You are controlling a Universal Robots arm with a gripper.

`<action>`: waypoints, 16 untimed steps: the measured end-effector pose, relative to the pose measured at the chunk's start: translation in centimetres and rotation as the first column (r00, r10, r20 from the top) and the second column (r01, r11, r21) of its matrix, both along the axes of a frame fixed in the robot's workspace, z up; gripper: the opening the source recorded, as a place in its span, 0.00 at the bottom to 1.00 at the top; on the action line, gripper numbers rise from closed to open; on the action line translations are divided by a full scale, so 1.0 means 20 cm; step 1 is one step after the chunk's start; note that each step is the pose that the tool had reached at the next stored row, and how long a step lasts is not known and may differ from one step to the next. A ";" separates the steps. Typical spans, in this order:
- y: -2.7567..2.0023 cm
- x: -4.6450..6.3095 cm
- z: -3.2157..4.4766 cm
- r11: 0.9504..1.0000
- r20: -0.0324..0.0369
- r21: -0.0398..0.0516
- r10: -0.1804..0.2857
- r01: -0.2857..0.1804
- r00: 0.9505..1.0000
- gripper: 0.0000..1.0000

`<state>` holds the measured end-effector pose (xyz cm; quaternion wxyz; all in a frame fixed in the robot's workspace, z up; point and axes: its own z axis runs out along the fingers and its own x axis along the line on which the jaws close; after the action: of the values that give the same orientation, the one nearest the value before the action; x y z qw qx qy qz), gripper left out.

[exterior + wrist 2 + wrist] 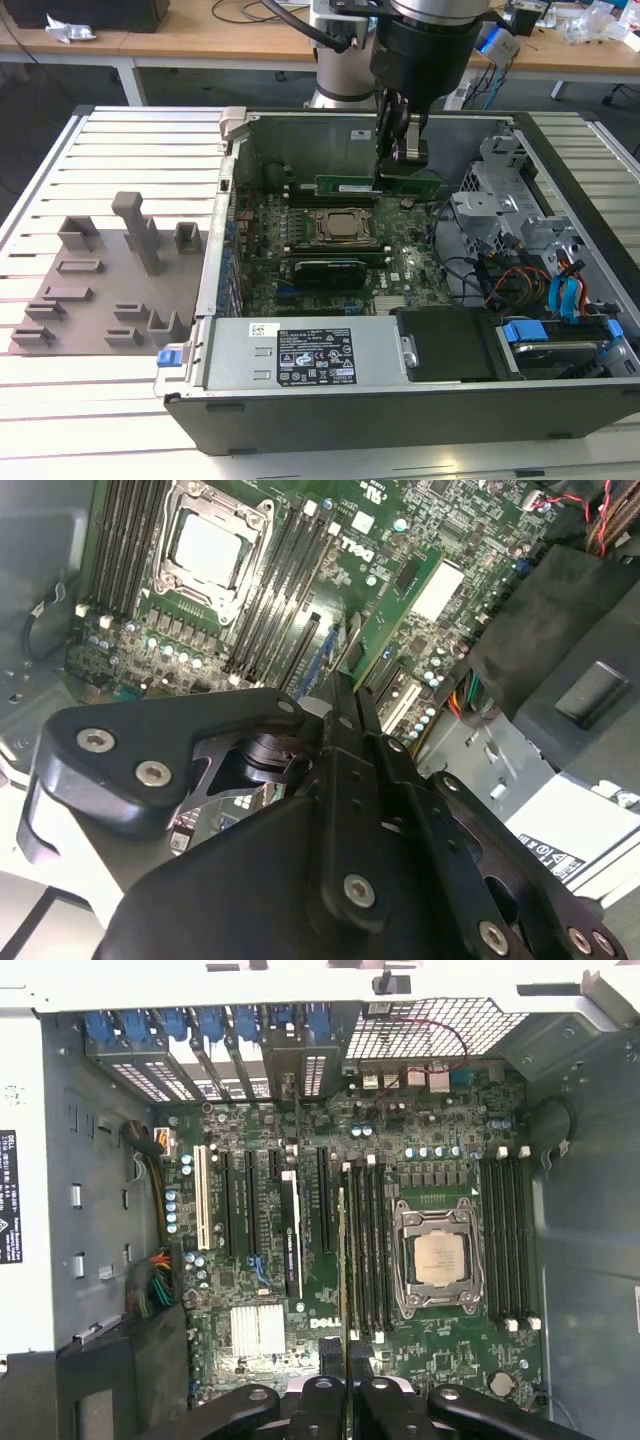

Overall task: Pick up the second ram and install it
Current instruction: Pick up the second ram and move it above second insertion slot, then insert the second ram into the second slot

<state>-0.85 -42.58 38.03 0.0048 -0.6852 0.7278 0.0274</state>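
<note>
Open computer case (pixel 400 420) lying on a slatted table (pixel 120 140), with the motherboard (pixel 410 265) exposed. The second ram (pixel 350 186) is held inside the case by the gripper (pixel 401 166), whose fingers (pixel 411 152) are clamped together on the stick's two flat faces at about mid-length. The stick is carried on edge. Its long axis runs from the exterior view's left to the exterior view's right, parallel to the memory slots (pixel 330 203) on the far side of the CPU socket (pixel 345 228). In the first wrist view the second ram (pixel 342 1260) is seen edge-on as a thin line. It reaches away from the gripper (pixel 345 1385) along the outermost slot of the bank beside the CPU socket (pixel 438 1258). In the second wrist view the green face of the second ram (pixel 400 610) is seen extending from the gripper (pixel 350 695) above the board. Whether its lower edge touches a slot cannot be told. Grey holder blocks (pixel 140 235) are set on the table, well apart, at the exterior view's left.
</note>
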 end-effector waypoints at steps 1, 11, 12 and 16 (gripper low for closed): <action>0.000 0.00 0.000 1.000 0.000 0.000 0.000 0.000 1.000 0.13; 0.003 0.00 -0.003 1.000 0.000 0.000 0.000 0.000 1.000 0.13; 0.003 0.00 -0.007 1.000 0.000 0.000 0.000 0.000 1.000 0.13; 0.003 0.00 -0.026 1.000 0.000 0.000 0.000 0.000 1.000 0.13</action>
<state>-0.85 -42.51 37.51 0.0049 -0.6852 0.7278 0.0275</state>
